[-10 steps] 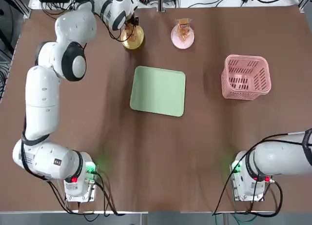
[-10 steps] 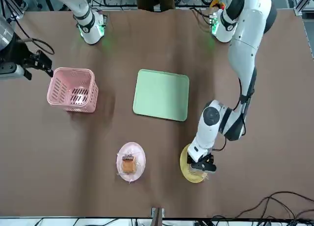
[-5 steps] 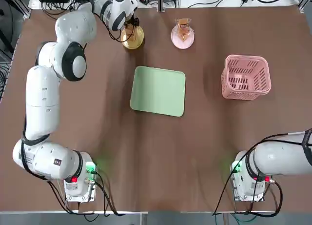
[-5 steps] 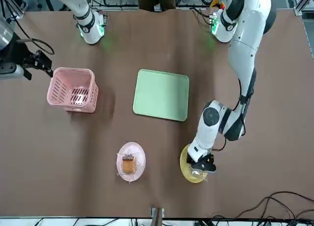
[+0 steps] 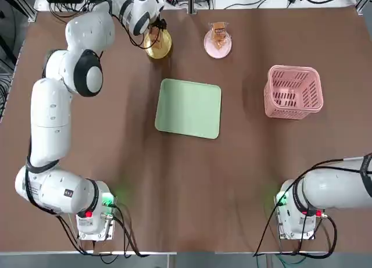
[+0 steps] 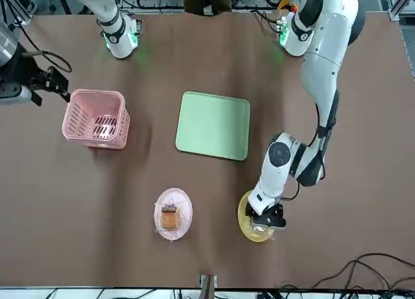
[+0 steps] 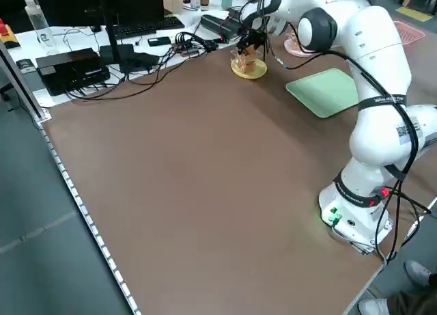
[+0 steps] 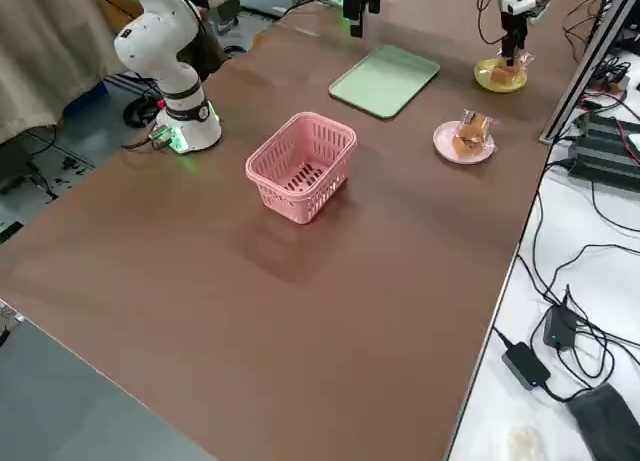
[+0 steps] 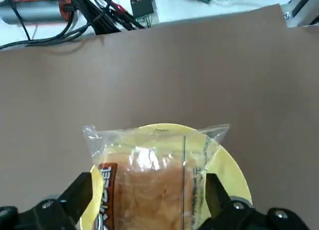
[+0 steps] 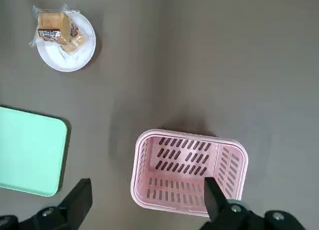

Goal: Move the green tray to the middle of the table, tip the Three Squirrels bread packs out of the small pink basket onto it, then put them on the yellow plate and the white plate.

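While the left gripper (image 9: 149, 210) hung over the yellow plate (image 5: 157, 45) at the far side of the table (image 5: 116, 140), its fingers were spread wide on both sides of a bread pack (image 9: 149, 185) lying on that plate. Another bread pack (image 5: 218, 34) lay on the white plate (image 5: 218, 44). In the middle sat the green tray (image 5: 189, 108). Off to one side stood the small pink basket (image 5: 293, 92), with the right gripper (image 10: 144, 210) open above it.

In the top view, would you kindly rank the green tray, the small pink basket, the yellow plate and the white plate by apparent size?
1. green tray
2. small pink basket
3. white plate and yellow plate: these look alike, and the left gripper partly covers the yellow one.
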You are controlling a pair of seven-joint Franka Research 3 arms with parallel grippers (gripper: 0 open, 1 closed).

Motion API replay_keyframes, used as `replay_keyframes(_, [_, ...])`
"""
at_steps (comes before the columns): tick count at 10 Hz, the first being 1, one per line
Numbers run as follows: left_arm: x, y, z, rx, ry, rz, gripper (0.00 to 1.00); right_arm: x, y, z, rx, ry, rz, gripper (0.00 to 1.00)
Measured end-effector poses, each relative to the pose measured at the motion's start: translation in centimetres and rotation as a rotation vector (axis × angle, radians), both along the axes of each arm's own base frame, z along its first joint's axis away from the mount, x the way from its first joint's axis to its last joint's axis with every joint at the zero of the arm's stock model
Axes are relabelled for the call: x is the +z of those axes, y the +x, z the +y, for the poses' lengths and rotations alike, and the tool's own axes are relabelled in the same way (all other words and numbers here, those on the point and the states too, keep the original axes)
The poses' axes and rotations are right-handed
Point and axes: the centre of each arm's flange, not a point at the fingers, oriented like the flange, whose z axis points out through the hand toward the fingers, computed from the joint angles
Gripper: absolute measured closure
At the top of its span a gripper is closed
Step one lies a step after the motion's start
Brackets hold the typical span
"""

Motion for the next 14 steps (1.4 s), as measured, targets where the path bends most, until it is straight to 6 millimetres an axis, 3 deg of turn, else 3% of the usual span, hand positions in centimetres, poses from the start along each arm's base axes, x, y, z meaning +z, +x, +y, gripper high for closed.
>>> replay_keyframes(2, [2.6,0.4,0.9,0.031,0.034,0.020,0.00,0.0,0.0,0.0,0.000,0.000,0.000,0.01])
replay_keyframes(3, [4.9,0.2,1.2,0.049,0.062,0.040,0.00,0.0,0.0,0.0,0.000,0.000,0.000,0.01])
replay_keyframes(7, [18.3,-3.7,-0.3,0.093,0.052,0.139,0.00,0.0,0.0,0.0,0.000,0.000,0.001,0.01])
replay_keyframes(9, [23.7,-5.0,3.0,0.071,0.015,0.232,0.00,0.0,0.0,0.0,0.000,0.000,0.001,0.01])
replay_keyframes(12, [31.0,-8.9,11.3,0.020,-0.025,0.371,0.00,0.0,0.0,-0.1,-0.001,0.000,0.001,0.01])
replay_keyframes(14, [33.8,-13.1,13.4,0.015,0.009,0.372,0.00,-0.2,-0.3,-0.3,-0.004,-0.003,0.029,0.01])
